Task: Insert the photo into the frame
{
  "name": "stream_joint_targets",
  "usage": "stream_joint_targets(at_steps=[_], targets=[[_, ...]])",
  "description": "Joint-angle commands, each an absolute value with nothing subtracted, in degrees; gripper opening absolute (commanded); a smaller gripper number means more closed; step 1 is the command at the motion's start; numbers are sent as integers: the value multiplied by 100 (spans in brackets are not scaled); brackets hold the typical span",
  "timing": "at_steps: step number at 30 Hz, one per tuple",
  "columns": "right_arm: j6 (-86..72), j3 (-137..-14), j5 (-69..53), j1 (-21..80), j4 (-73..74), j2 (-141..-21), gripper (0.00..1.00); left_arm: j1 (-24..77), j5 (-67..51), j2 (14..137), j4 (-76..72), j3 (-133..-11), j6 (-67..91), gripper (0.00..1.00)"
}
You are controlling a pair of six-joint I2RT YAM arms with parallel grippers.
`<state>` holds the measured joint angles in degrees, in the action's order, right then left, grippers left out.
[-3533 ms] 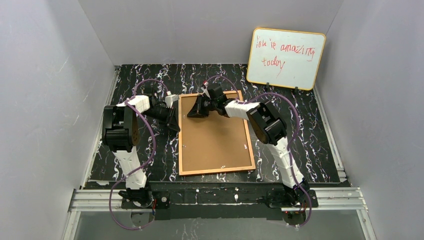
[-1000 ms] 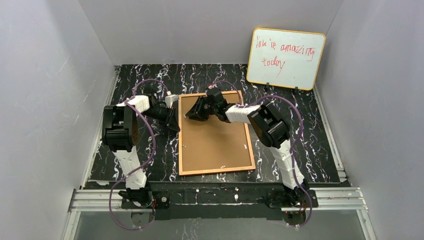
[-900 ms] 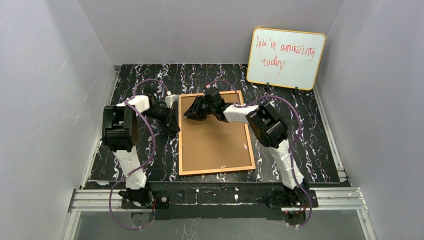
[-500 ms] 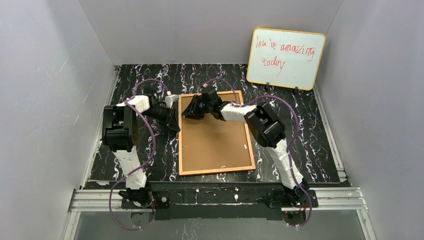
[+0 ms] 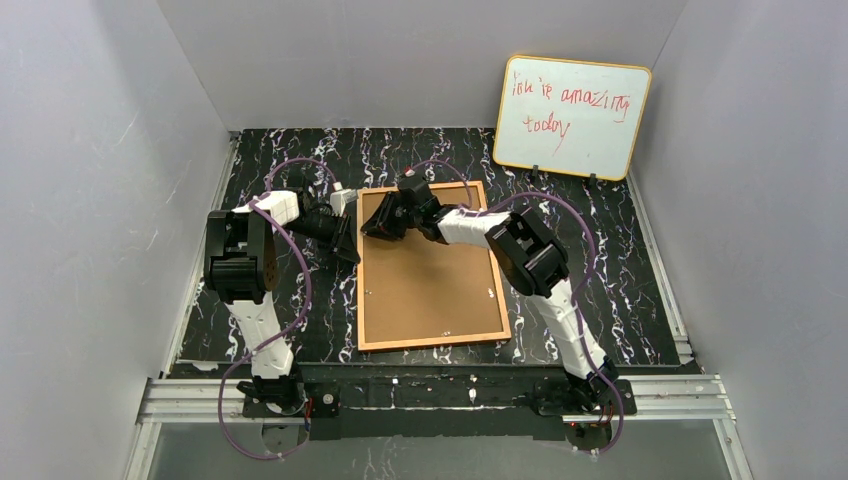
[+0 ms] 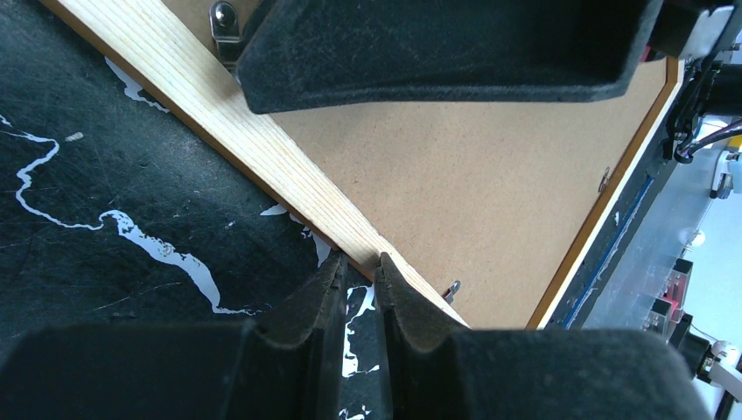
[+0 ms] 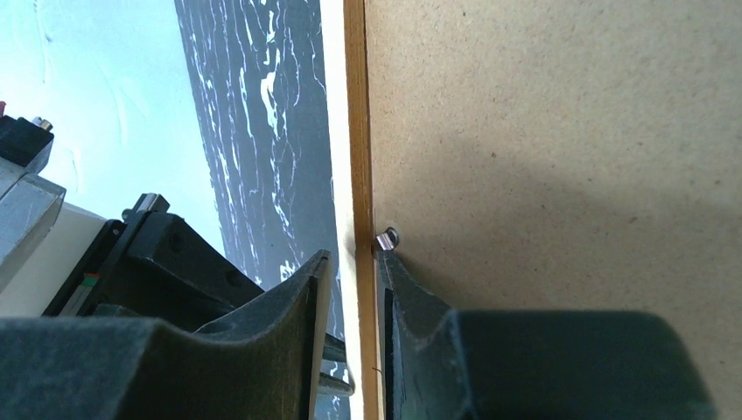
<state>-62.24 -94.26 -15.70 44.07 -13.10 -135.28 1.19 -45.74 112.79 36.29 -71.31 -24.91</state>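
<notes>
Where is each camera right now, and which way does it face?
Top external: above and behind the bases, looking down at the face-down frame; both arms show.
Left wrist: looks along the left gripper at the frame's rail.
Right wrist: looks along the right gripper at a metal clip.
All three share the frame's board back.

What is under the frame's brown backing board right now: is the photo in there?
That cannot be seen. The frame lies face down on the marbled table, so only its backing board and the metal retaining clips show; anything beneath the board, photo included, is covered.
</notes>
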Motion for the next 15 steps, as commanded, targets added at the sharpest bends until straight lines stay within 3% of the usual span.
stream_joint_targets(at_steps=[1, 7, 15], targets=[[-6705, -9205, -782, 4664, -1315, -13683, 34, 249, -3740, 11683, 3359, -6884, -2920, 3], [-6953, -8948, -146, 4721, -1418, -13472, 34, 246, -3718, 11669, 3361, -6878, -2935, 3], [-6953, -9012, -263, 4726, -1544, -13527, 35, 250, -3690, 11635, 3384, -6903, -2950, 3]])
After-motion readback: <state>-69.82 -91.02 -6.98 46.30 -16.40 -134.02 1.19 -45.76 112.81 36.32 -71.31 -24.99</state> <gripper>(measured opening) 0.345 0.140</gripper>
